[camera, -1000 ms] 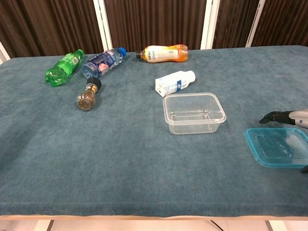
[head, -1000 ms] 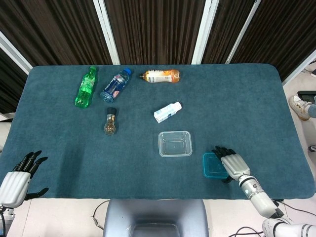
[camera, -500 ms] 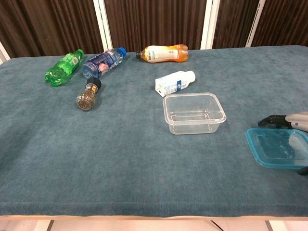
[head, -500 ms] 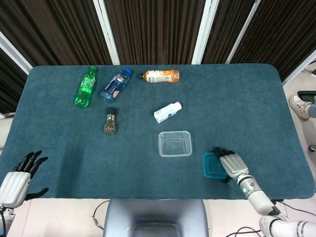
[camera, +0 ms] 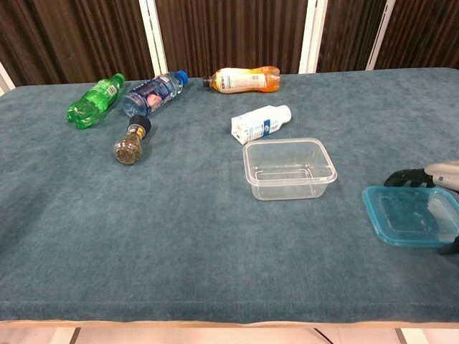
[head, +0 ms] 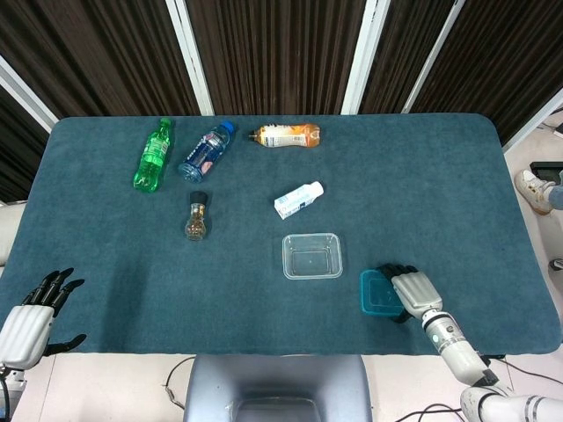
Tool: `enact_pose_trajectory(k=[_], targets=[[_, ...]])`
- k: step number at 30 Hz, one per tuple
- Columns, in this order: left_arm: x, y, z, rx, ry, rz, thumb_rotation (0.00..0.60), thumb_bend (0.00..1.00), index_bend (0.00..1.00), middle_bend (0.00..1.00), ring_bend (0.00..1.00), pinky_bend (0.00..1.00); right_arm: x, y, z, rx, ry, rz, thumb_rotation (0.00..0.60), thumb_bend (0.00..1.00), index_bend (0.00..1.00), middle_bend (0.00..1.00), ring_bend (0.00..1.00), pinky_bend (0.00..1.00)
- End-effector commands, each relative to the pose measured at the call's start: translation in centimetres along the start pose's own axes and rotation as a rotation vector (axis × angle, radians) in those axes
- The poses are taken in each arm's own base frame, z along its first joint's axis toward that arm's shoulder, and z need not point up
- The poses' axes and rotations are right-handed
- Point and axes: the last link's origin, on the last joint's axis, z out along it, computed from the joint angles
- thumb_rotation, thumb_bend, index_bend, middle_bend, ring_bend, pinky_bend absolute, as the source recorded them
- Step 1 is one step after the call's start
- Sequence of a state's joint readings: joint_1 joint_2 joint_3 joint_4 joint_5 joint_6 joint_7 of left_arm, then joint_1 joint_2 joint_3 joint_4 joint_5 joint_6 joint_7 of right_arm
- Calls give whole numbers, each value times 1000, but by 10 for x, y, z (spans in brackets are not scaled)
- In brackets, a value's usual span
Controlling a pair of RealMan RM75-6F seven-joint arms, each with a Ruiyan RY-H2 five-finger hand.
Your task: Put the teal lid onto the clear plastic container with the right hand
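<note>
Across the whole scene, the teal-carpeted table point(head: 114, 255) is carrying every object. Near its centre, the clear plastic container point(head: 311, 256) is sitting upright and uncovered, with nothing lying inside it. Just beside it toward the near right, the teal lid point(head: 380, 294) is resting at the right hand point(head: 412, 291), apart from the container; the chest view is showing bare carpet between the lid point(camera: 409, 216) and the container point(camera: 289, 168). The right hand point(camera: 430, 176) is reaching over the lid's far and right edges with fingers curled around it, but whether it is truly clamping the lid cannot be told. At the near left corner, the left hand point(head: 35, 315) is hovering off the table edge, fingers spread and holding nothing. Along the far side are lying a green bottle point(head: 153, 154), a blue-labelled bottle point(head: 206, 151) and an orange bottle point(head: 287, 135). A small milk carton point(head: 298, 200) is lying just behind the container, and a small spice jar point(head: 196, 218) is lying to its left.
</note>
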State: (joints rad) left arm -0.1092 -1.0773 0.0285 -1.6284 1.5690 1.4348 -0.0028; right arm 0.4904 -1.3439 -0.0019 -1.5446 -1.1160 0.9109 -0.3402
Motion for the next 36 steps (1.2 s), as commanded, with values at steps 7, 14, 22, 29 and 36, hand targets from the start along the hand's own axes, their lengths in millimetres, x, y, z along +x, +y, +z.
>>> enact_pose_trajectory(k=[7,14,22,29,36], targets=[[0,0,0,0,0,0,600,440,194,48,50,240,17,2,-25,40,134,40,600,308,547,579,625,692],[0,0,0,1,-1,0,600,439,194,48,50,240,33,-5,-39,117,214,101,600,308,550,581,626,692],[0,0,-1,3,-1,1,600,439,194,47,50,239,58,-30,-22,200,284,114,600,307,550,582,625,682],[-1,0,-1,2,-4,5,600,439,194,48,51,240,75,-60,13,285,271,102,600,308,543,582,614,672],[0,0,-1,5,-3,1,600,441,194,48,51,240,78,-84,46,332,243,95,600,308,540,581,610,668]])
